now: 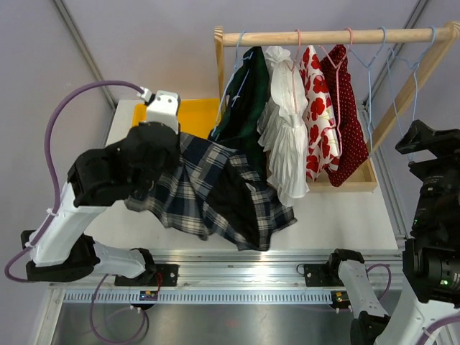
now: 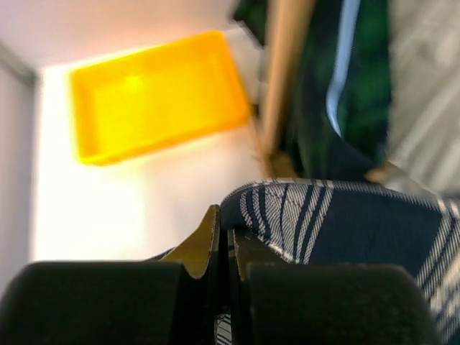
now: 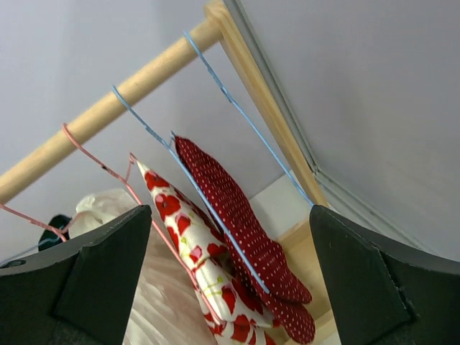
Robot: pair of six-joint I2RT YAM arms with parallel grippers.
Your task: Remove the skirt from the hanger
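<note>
The navy plaid skirt (image 1: 215, 190) hangs spread out from my left gripper (image 1: 146, 188) in the air above the table, its far edge next to the dark green garment (image 1: 244, 100). In the left wrist view the left gripper (image 2: 224, 230) is shut on a fold of the plaid skirt (image 2: 359, 230). A light blue hanger (image 2: 341, 72) shows against the green garment behind it. I cannot tell whether the skirt still touches a hanger. My right gripper (image 3: 230, 208) is open and empty, raised at the far right (image 1: 425, 140), facing the rack.
A wooden rack (image 1: 330, 36) carries a white garment (image 1: 284, 136), a red-flowered one (image 1: 316, 108), a dark red dotted one (image 1: 345, 115) and bare blue hangers (image 1: 402, 65). A yellow tray (image 1: 198, 111) sits behind the left arm.
</note>
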